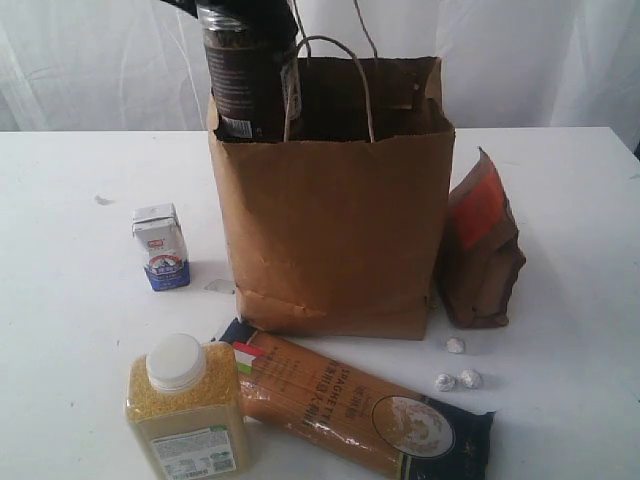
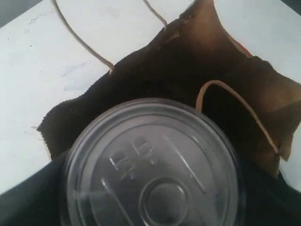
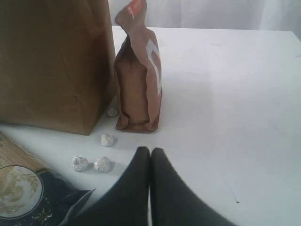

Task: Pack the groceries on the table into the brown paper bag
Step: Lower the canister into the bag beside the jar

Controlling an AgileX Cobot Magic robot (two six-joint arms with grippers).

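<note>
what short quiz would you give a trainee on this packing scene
1. True or false: the milk carton stands on the table, outside the brown paper bag.
2. What does the left tool grip at the bag's mouth? A. the pull-tab tin B. the milk carton C. nothing
3. In one word: is the right tool open or shut?

Key: 1 true; 2 A; 3 shut
</note>
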